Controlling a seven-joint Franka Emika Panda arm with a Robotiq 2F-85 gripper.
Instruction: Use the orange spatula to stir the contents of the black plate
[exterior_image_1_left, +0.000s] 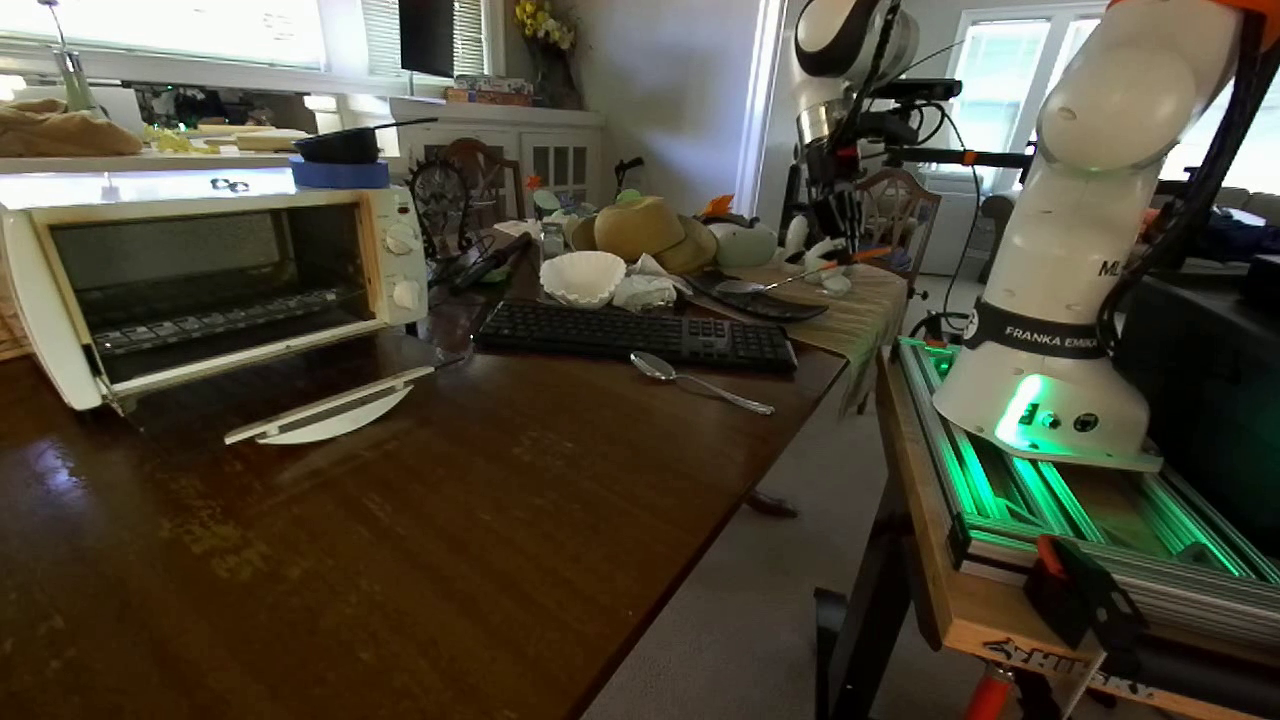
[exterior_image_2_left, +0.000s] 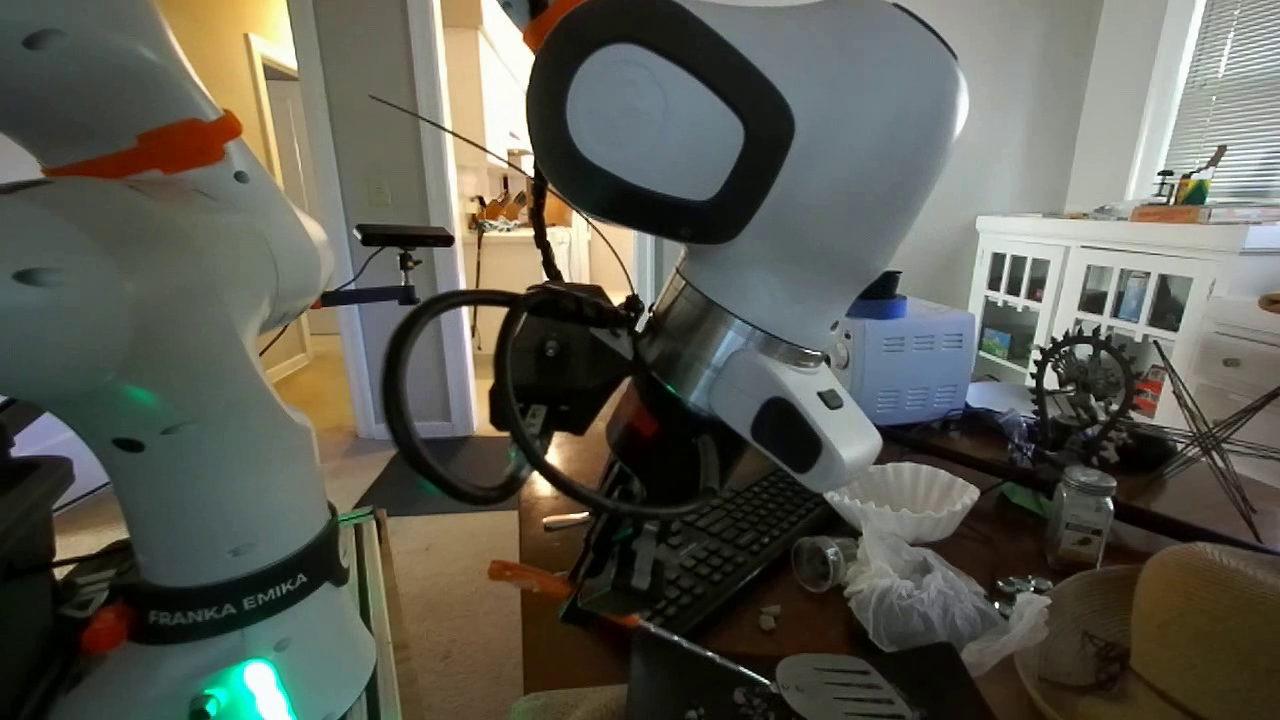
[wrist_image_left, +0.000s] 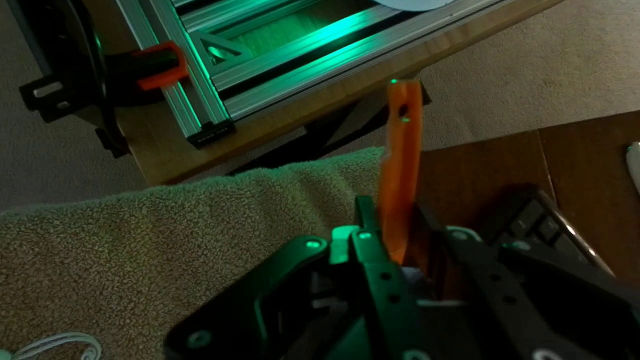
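My gripper (exterior_image_2_left: 612, 592) is shut on the orange handle of the orange spatula (exterior_image_2_left: 528, 578). In the wrist view the handle (wrist_image_left: 403, 150) runs up between the two fingers (wrist_image_left: 396, 210). The spatula's thin shaft slopes down to a flat slotted grey head (exterior_image_2_left: 845, 685). The head is over the black plate (exterior_image_2_left: 668, 670), near its right part in that exterior view; I cannot tell whether it touches. Small pale bits lie on the plate. In an exterior view the head (exterior_image_1_left: 738, 287) also shows above the dark plate (exterior_image_1_left: 790, 308). The plate and head are out of the wrist view.
A black keyboard (exterior_image_1_left: 640, 335) lies beside the plate. A white fluted cup (exterior_image_2_left: 905, 500), a crumpled clear bag (exterior_image_2_left: 915, 590), a glass jar (exterior_image_2_left: 1080, 520) and a straw hat (exterior_image_2_left: 1210, 630) stand close by. A metal spoon (exterior_image_1_left: 700, 383), a toaster oven (exterior_image_1_left: 230, 280) and a towel (wrist_image_left: 200, 240) are also there.
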